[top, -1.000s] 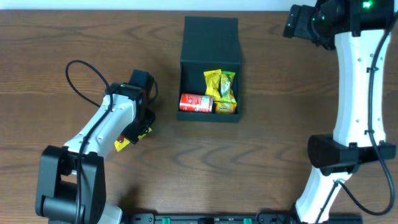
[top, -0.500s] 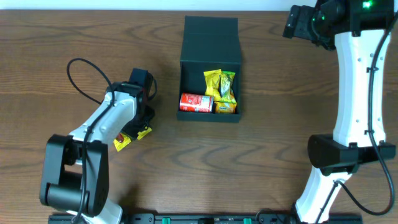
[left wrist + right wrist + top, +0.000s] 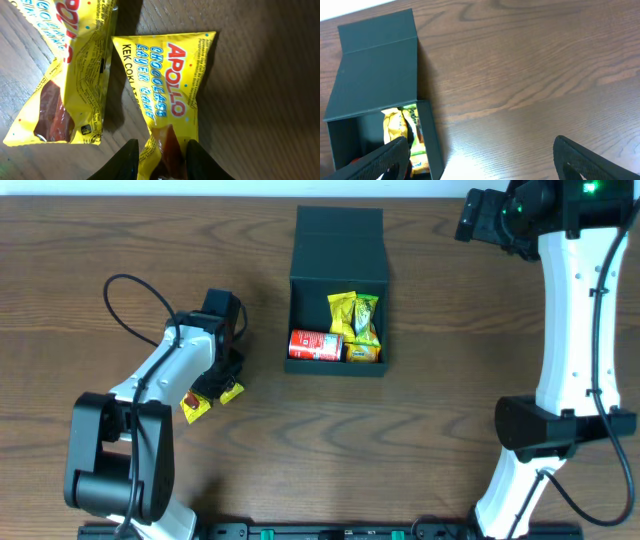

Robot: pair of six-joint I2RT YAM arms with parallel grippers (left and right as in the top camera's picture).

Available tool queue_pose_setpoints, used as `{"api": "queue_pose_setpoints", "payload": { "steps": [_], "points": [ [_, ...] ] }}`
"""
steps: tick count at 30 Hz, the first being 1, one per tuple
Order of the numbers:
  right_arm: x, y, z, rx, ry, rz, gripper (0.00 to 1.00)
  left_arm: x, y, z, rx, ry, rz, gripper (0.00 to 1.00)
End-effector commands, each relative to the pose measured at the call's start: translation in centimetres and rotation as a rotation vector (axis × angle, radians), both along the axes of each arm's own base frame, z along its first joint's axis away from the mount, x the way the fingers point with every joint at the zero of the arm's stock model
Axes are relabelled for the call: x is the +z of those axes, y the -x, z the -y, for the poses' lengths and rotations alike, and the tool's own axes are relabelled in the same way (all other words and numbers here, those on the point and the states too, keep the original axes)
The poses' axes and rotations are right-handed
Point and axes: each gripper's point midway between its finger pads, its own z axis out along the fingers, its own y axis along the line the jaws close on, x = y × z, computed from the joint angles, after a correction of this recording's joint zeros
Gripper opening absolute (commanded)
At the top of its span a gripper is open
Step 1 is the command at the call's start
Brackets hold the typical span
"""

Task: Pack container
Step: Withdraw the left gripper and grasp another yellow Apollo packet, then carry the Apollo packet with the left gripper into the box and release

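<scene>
The dark teal container (image 3: 338,240) lies open at the table's back middle, lid flap away from me. Inside are a red can (image 3: 315,345) and yellow snack packets (image 3: 355,325). It also shows in the right wrist view (image 3: 375,75). Two yellow Apollo cake packets lie left of it: one (image 3: 172,95) is between the fingers of my left gripper (image 3: 161,160), which is closing on its end; the other (image 3: 65,80) lies beside it. In the overhead view the packets (image 3: 210,398) sit under my left gripper (image 3: 222,375). My right gripper (image 3: 480,162) is open, high above the table right of the container.
A black cable (image 3: 135,300) loops over the table behind the left arm. The right arm's white column (image 3: 575,330) stands at the right side. Bare wood lies between the packets and the container.
My left gripper has shifted slightly back and left over the packets. The second packet now shows more plainly at its left. The right arm has not moved.
</scene>
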Motion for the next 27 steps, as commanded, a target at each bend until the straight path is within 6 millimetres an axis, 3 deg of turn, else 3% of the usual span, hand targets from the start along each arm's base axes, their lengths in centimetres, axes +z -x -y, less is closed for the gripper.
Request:
{"api": "queue_pose_setpoints", "payload": {
  "steps": [1,3,10,13,17,22,27],
  "points": [
    [0.1,0.1,0.3,0.007,0.009,0.0,0.92,-1.3,0.7,0.3,-0.017,0.021,-0.057,0.34],
    [0.1,0.1,0.3,0.007,0.009,0.0,0.92,-1.7,0.9,0.5,-0.016,0.034,-0.071,0.26],
    [0.1,0.1,0.3,0.007,0.009,0.0,0.92,-1.6,1.0,0.3,-0.026,0.033,-0.076,0.21],
    [0.1,0.1,0.3,0.006,0.009,0.001,0.93,-1.6,1.0,0.3,-0.052,0.033,-0.079,0.06],
    [0.2,0.0,0.3,0.006,0.009,0.003,0.93,-1.1,0.2,0.5,-0.097,0.037,-0.062,0.06],
    [0.2,-0.1,0.3,0.006,0.009,0.01,0.93,2.1,-3.6,1.3,-0.247,0.045,0.032,0.06],
    [0.3,-0.1,0.3,0.006,0.009,0.01,0.93,10.1,-11.8,4.8,-0.676,-0.035,0.318,0.06]
  ]
}}
